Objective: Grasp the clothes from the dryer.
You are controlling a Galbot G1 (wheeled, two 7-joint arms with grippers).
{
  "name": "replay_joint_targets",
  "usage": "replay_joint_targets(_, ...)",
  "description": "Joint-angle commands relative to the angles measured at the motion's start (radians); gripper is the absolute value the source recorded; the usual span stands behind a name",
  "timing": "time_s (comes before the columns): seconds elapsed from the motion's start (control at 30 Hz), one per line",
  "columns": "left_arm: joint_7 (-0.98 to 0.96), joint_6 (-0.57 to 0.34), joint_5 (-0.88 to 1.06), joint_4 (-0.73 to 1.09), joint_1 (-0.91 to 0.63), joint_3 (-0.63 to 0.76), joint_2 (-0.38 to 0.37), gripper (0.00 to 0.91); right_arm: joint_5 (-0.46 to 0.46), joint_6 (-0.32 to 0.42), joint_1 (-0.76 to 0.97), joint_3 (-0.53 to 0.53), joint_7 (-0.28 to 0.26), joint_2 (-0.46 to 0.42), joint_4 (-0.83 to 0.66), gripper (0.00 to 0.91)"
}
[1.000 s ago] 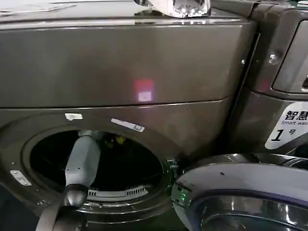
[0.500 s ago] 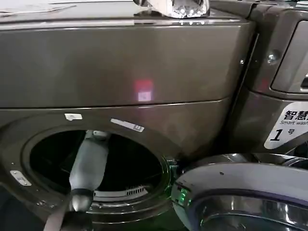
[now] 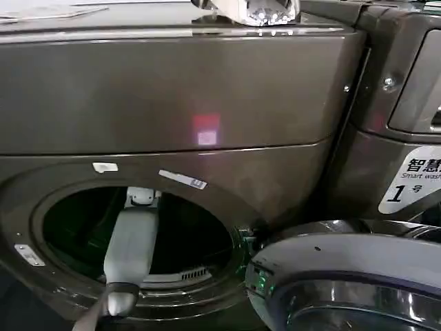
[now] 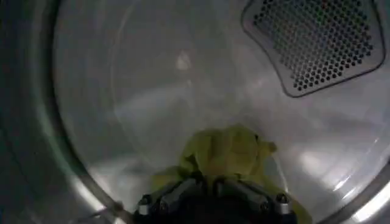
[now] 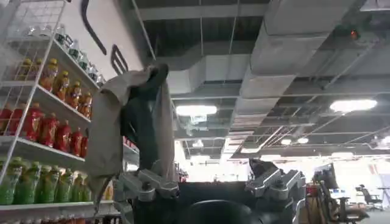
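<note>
The dryer (image 3: 207, 89) is the large bronze-grey machine in front of me, its round port (image 3: 138, 234) open. My left arm (image 3: 131, 241) reaches through the port into the drum. In the left wrist view the clothes (image 4: 226, 149), a small lime-green wrinkly bundle, lie on the drum's shiny floor. My left gripper (image 4: 207, 182) is shut on the bundle's near edge, fingers close together. My right gripper (image 5: 210, 182) is parked away from the dryer, pointing up at a ceiling, open with nothing between its fingers.
The dryer's round door (image 3: 344, 276) hangs open at the lower right, close to the port. A second bronze-grey machine with a white "1" sticker (image 3: 410, 183) stands to the right. A perforated vent panel (image 4: 314, 42) sits on the drum's back wall.
My left forearm has swung to the right inside the port and now stands steeper, its wrist farther from the port's upper rim. A greenish glow now shows inside the drum.
</note>
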Motion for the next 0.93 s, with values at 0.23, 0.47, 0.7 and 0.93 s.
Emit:
replay_joint_targets(0.23, -0.046, 0.005, -0.083, -0.024, 0.022, 0.005, -0.001, 0.000, 0.011, 0.013, 0.000, 0.002, 0.001, 0.006, 0.003, 0.907)
replay_joint_targets(0.47, -0.038, 0.004, -0.080, -0.030, 0.026, 0.009, 0.001, 0.000, 0.013, -0.016, 0.005, 0.009, -0.011, 0.011, 0.032, 0.907)
replay_joint_targets(0.7, -0.031, 0.005, -0.076, -0.026, 0.013, 0.014, -0.002, 0.000, -0.006, -0.022, 0.004, 0.020, 0.000, 0.010, 0.032, 0.907)
replay_joint_targets(0.93, -0.027, 0.001, -0.073, -0.017, 0.009, 0.014, -0.003, 0.000, -0.010, -0.023, 0.000, 0.033, 0.002, 0.020, 0.032, 0.907)
